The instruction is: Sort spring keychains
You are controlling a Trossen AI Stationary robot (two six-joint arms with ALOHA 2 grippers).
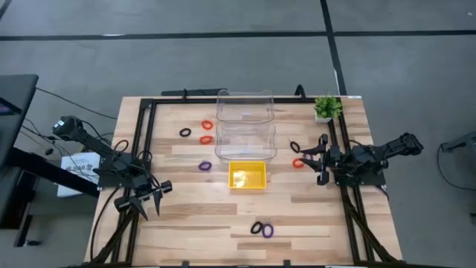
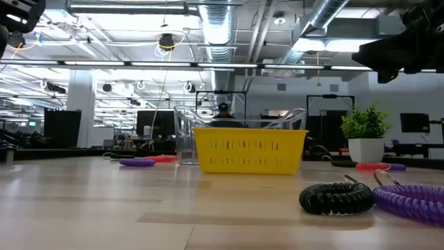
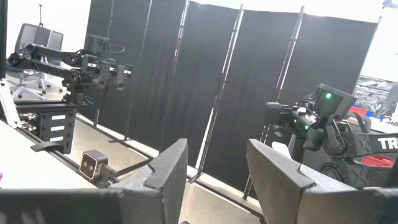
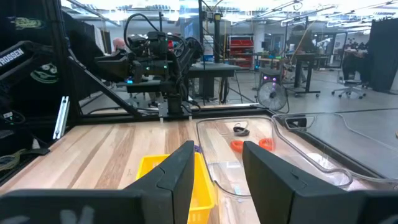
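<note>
Fingers of right gripper (image 1: 321, 159) spread, empty, nearest small orange-red coiled spring keychain (image 1: 297, 163) just beside on wooden tabletop (image 1: 193, 208); left gripper (image 1: 149, 199) spread, farther off.

left gripper (image 1: 151, 196) open, left edge of table (image 1: 186, 212) | right gripper (image 1: 318, 158) open, right edge | yellow tray (image 1: 247, 175) centre, clear bins (image 1: 245, 123) behind | spring keychains (image 1: 206, 132) scattered | plant (image 1: 326, 108) far right corner

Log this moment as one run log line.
left end effector open, idle | right end effector open, idle | small coiled spring keychains scattered | yellow plastic tray empty
</note>
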